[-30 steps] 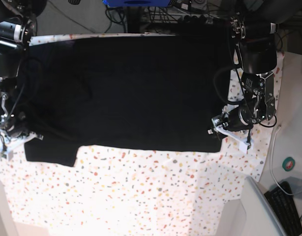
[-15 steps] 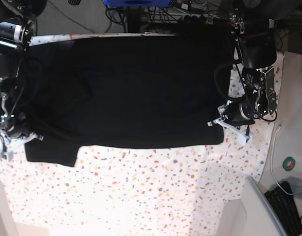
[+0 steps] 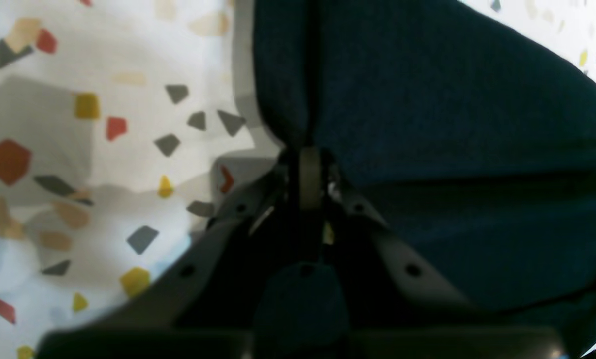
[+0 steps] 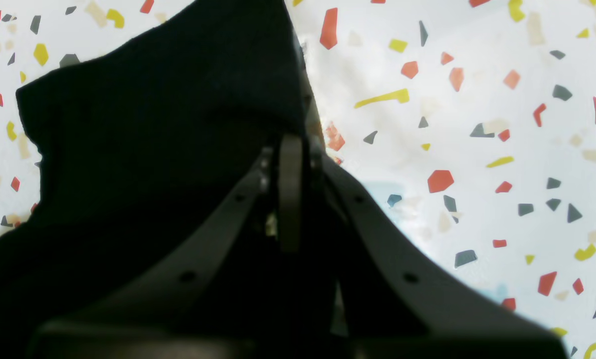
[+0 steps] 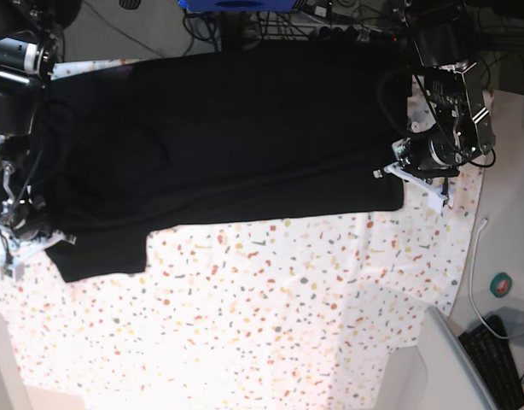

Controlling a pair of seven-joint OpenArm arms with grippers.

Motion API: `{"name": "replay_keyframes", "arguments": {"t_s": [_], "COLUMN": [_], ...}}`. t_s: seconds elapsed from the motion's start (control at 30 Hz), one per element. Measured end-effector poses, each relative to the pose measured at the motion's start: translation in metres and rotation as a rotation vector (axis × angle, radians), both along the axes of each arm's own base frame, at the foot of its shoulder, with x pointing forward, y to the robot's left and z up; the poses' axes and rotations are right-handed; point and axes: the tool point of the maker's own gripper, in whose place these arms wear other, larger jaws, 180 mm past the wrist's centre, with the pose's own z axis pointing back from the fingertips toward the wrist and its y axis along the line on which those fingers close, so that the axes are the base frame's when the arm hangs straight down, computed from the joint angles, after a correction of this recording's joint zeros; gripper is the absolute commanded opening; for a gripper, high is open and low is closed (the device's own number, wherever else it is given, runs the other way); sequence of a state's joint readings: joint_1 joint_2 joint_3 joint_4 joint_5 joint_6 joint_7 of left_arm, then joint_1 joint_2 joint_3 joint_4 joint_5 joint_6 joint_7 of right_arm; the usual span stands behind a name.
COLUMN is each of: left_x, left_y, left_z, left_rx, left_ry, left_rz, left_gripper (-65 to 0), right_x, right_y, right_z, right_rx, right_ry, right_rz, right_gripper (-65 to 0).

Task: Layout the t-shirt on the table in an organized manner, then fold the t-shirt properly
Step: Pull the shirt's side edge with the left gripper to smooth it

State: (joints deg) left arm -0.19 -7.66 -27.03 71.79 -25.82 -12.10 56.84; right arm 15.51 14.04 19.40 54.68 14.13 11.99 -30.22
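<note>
The black t-shirt (image 5: pixel 228 137) lies spread across the far half of the speckled table (image 5: pixel 270 325), with one sleeve (image 5: pixel 100 256) hanging toward the near left. In the base view my left gripper (image 5: pixel 400 178) is at the shirt's right near corner. The left wrist view shows it (image 3: pixel 310 167) shut, pinching the cloth edge (image 3: pixel 452 124) above the table cover (image 3: pixel 103 99). My right gripper (image 5: pixel 30 232) sits at the shirt's left end. The right wrist view shows it (image 4: pixel 291 149) shut on a fold of black cloth (image 4: pixel 153 124) over the table cover (image 4: pixel 477 124).
A keyboard (image 5: pixel 495 359) and a white cable (image 5: pixel 477 265) lie on the plain surface at the right, beside a small green round object (image 5: pixel 503 284). A blue object (image 5: pixel 236 4) and cables sit beyond the far edge. Speckled cover fills the table's near half.
My left gripper has shut on the shirt's right near corner and pulled it toward the far right. The shirt's near edge has moved back and stretched tighter. The right gripper has stayed put.
</note>
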Motion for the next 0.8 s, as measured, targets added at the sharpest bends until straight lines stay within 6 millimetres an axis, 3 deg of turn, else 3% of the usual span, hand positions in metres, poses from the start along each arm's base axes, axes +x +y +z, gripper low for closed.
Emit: {"name": "replay_keyframes", "arguments": {"t_s": [0.13, 0.27, 0.37, 0.57, 0.63, 0.8], "left_x": [-0.002, -0.001, 0.003, 0.026, 0.034, 0.055], "left_y": [0.001, 0.002, 0.003, 0.034, 0.035, 0.035], "left_z": [0.000, 0.001, 0.006, 0.047, 0.049, 0.032], "left_rx": [0.004, 0.004, 0.013, 0.079, 0.071, 0.075], "left_ry": [0.002, 0.000, -0.014, -0.139, -0.145, -0.078], "left_rz": [-0.002, -0.002, -0.005, 0.059, 0.063, 0.060], "left_gripper": [-64.8, -43.4, -36.0, -34.4, -34.4, -34.4], "right_x": [0.000, 0.000, 0.000, 0.000, 0.000, 0.000], "right_y": [0.000, 0.000, 0.000, -0.002, -0.002, 0.000], "right_z": [0.000, 0.000, 0.000, 0.000, 0.001, 0.000], "right_rx": [-0.001, -0.001, -0.001, -0.003, -0.003, -0.002], "right_ry": [0.000, 0.001, 0.001, 0.001, -0.001, 0.001], "right_rz": [0.000, 0.000, 0.000, -0.001, -0.001, 0.000], "right_gripper": [-65.0, -65.0, -65.0, -65.0, -65.0, -65.0]}}
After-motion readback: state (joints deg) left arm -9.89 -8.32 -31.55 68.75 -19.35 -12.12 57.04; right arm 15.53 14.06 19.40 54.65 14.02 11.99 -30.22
